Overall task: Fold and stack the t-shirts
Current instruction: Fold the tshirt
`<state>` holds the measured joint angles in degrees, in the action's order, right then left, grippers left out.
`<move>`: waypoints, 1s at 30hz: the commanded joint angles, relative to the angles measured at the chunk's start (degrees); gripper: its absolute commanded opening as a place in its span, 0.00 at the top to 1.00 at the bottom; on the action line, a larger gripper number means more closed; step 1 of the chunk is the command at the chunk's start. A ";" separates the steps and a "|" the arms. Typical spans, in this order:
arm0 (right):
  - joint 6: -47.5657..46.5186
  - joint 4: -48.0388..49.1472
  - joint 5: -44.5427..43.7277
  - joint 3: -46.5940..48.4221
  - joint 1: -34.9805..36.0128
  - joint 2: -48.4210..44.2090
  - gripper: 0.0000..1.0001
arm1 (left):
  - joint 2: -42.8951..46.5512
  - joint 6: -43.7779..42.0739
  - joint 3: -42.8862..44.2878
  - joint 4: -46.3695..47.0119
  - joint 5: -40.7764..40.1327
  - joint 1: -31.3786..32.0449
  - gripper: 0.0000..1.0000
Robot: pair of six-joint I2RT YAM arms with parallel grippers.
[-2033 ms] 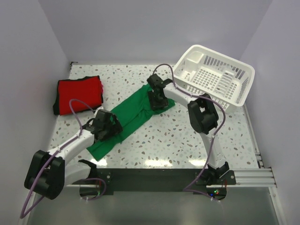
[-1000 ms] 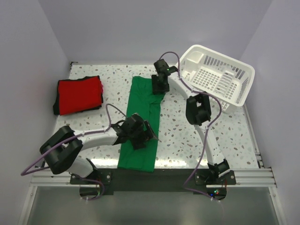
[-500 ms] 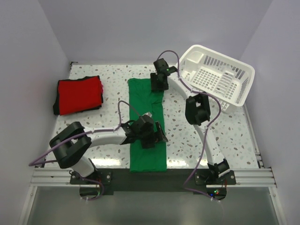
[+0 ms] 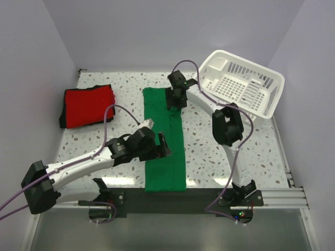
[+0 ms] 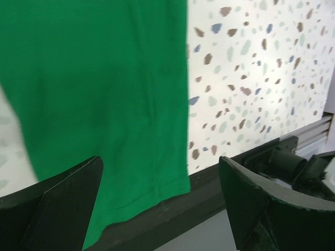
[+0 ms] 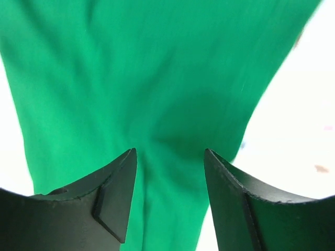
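The green t-shirt (image 4: 170, 167) lies as a long strip down the middle of the table (image 4: 209, 141), its near hem just over the black rail (image 4: 199, 196). The left gripper (image 4: 161, 144) hovers above the shirt's left edge with its jaws wide open. At the far end, the right gripper (image 4: 175, 99) has its jaws partly apart over the cloth, with nothing pinched. The folded red t-shirt (image 4: 89, 104) lies far left and the white basket (image 4: 238, 86) far right, both well apart from the strip, with bare table on either side of it.
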<state>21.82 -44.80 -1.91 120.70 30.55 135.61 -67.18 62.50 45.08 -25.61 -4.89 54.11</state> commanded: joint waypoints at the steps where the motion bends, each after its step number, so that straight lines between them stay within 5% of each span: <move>1: 2.60 1.28 1.03 -10.37 3.11 -10.97 0.43 | 5.03 -0.01 -5.51 -9.10 -3.55 0.21 0.03; 9: 12.53 5.42 1.74 -44.63 11.19 -31.17 0.45 | 13.56 2.27 -17.65 -8.32 0.05 0.30 0.05; 15: 21.93 6.30 0.51 -61.52 20.95 -44.81 0.45 | 17.43 3.33 -20.47 -9.99 0.48 0.21 0.07; 21: 30.20 6.48 0.33 -72.61 25.62 -56.48 0.45 | 19.10 4.03 -23.63 -7.36 3.21 0.21 0.14; 30: 34.16 8.58 3.32 -79.74 28.16 -60.73 0.50 | 13.21 6.66 -22.75 -7.45 2.69 3.72 0.17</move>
<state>52.49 -38.35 -0.01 42.68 57.43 75.99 -52.58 66.94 23.07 -32.82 -2.28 56.05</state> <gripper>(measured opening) 0.502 0.829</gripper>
